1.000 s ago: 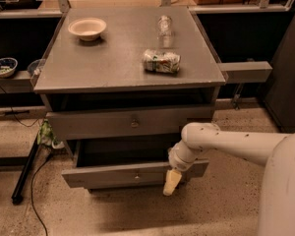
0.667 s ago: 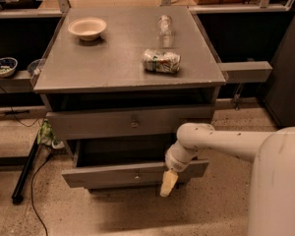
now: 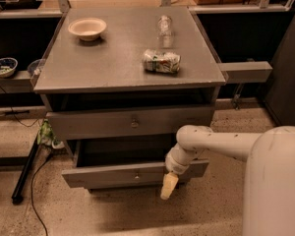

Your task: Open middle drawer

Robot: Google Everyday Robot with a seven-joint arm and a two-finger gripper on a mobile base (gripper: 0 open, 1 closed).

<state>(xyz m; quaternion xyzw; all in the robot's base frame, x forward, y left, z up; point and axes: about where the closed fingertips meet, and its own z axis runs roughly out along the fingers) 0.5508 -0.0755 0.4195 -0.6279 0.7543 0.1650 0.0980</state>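
Since a second ago gripper (image 3: 168, 186) drifts slightly left, hangs at right end of middle drawer (image 3: 103, 177) front. Drawer sits partway out, under top drawer (image 3: 88, 124). Grip state: holding nothing; open or closed, can't tell. Rigid wood, likely slides with friction; pull by centre knob (image 3: 136, 175).

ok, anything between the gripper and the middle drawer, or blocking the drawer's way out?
Nothing visible. The gripper hangs right at the front of the middle drawer, right of its knob, with no object between. The drawer is already partly out; only the robot's own arm stands before its right end.
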